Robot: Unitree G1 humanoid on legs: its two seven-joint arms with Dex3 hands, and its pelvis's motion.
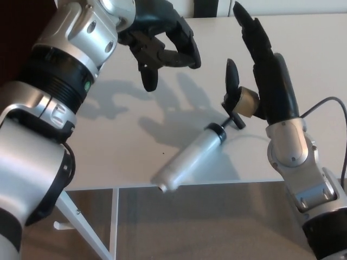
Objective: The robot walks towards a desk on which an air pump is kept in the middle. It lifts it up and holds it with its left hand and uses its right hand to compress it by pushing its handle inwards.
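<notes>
Pump, a white plastic cylinder with black T-handle (191,160), lying loose near white desk (303,65) front edge. Left hand (162,46) empty, fingers curled apart; right hand (260,70) spread, holding nothing. Lift step pending: re-grasp barrel leftward.

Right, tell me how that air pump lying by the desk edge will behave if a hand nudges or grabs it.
The air pump is a smooth pale cylinder lying on its side, so it would probably roll. One end sits at the desk front edge, so a nudge may send it off. The smooth barrel looks slippery; the thin rod to its handle likely slides in when pushed.
</notes>
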